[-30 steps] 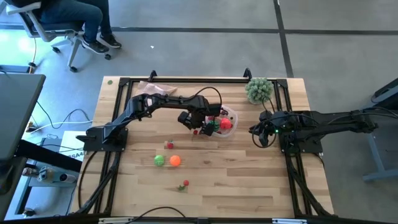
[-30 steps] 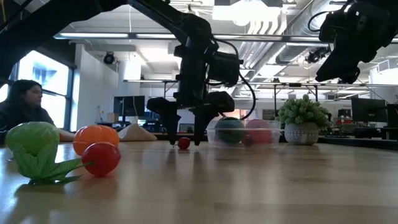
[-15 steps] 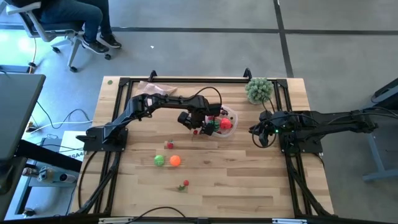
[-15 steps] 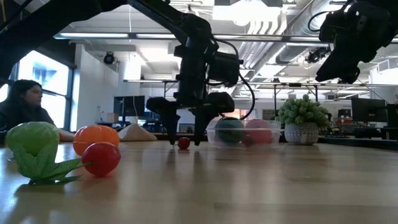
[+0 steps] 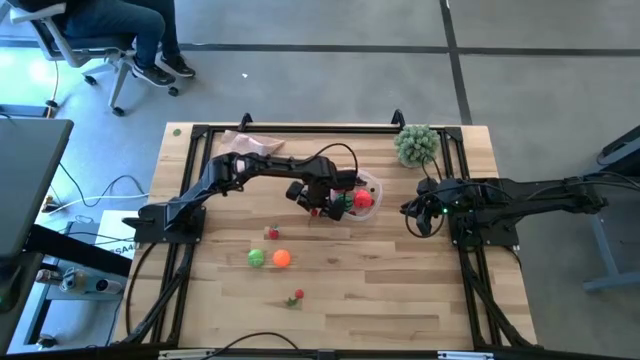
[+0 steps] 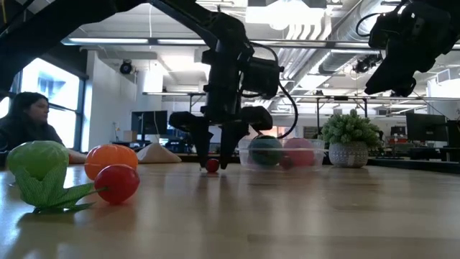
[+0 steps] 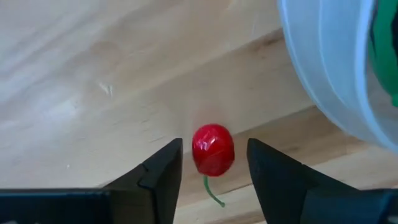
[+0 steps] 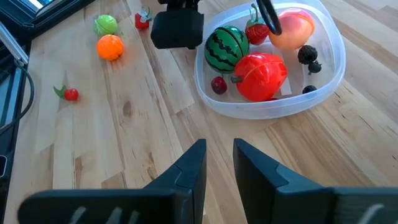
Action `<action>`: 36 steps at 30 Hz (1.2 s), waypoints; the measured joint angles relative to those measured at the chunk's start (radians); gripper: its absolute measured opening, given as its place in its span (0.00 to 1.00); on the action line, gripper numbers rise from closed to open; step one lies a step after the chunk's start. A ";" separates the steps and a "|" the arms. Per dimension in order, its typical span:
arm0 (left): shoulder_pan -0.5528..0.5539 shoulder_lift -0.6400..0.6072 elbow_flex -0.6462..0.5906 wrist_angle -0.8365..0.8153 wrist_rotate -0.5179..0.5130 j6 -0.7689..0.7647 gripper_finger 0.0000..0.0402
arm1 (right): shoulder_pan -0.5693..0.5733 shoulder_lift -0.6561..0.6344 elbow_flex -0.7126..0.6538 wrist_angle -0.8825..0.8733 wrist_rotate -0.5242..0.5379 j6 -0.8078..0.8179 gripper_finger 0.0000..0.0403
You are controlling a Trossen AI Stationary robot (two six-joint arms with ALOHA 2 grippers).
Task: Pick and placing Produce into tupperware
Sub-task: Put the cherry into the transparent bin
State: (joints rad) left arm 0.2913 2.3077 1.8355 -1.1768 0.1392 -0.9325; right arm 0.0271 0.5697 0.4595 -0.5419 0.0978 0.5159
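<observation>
Cherry (image 7: 213,150), small and red, lies just beside the tupperware (image 7: 329,74); the left wrist and low views show the left gripper (image 7: 214,163) straddling it, jaws parted, untouched. Right gripper (image 8: 217,163) is seen slightly parted, empty, well apart from the tupperware.

Readable text: partial large lettering, about "SSA4", on the white item left of the table; no other word, number, brand or sign can be made out
Counter (image 5: 400,300): bare wood grain only; no label or marking legible
Tupperware (image 8: 329,81): clear plastic with no print visible (the toy produce inside carries none either)
Arms: dark housings; no legible lettering on them
Room behind, low view: screens and fittings too far off to read; nothing legible there
</observation>
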 joint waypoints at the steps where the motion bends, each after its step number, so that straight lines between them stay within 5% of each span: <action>1: -0.001 0.001 0.000 0.001 -0.003 0.000 0.41 | 0.000 0.000 0.000 0.000 0.000 0.000 0.18; 25: -0.004 0.009 0.001 0.000 -0.024 -0.023 0.19 | 0.000 0.000 0.000 0.000 0.000 0.000 0.18; 36: -0.004 0.009 0.000 -0.002 -0.024 -0.026 0.20 | 0.000 0.000 0.000 0.000 0.000 0.000 0.18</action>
State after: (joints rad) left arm 0.2874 2.3169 1.8359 -1.1784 0.1153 -0.9588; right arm 0.0269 0.5697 0.4595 -0.5419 0.0978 0.5163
